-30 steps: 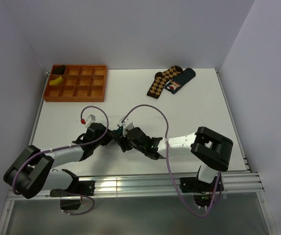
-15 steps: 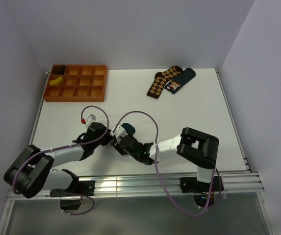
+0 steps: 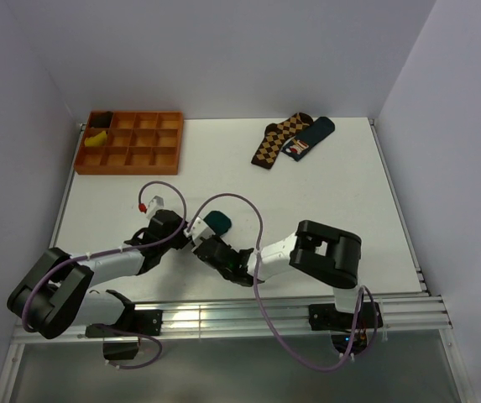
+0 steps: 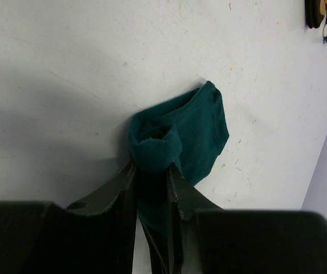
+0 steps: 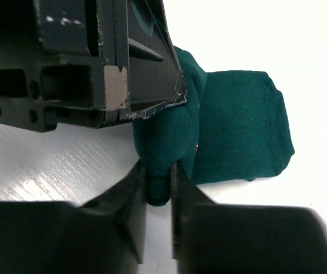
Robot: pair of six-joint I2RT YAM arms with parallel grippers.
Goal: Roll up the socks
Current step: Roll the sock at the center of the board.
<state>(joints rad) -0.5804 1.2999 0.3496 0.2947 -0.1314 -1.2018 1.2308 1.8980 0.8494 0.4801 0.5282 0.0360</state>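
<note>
The rolling step is judged to be under way and partly done. The teal sock (image 3: 217, 222) lies on the white surface (image 3: 332, 201) near its middle, between the two wrists. One end is wound into a tight roll (image 4: 154, 149), while the rest lies flat as a loose flap (image 4: 206, 128).

The jaws of the left arm (image 3: 114, 264) are set narrow and pinched on that roll. The jaws of the right arm (image 3: 278, 248) are also drawn narrow, with a fold of the same fabric (image 5: 158, 185) caught between them, just below the left wrist's black housing (image 5: 83, 63).

For the next move, the roll would probably have to be held firm by one side while the flap is drawn over or tucked in by the other. If either grip slipped, the winding could spring loose.

Counted:
- One teal bundle is seen in the jaws; whether it is one sock or two together cannot be told.
- Two further socks lie well apart at the far right, an argyle sock (image 3: 279, 139) and a navy sock (image 3: 310, 139), overlapping.
- One orange divided tray (image 3: 127, 171) sits at the far left, with something yellow and dark (image 3: 97, 138) in its end compartments.
</note>
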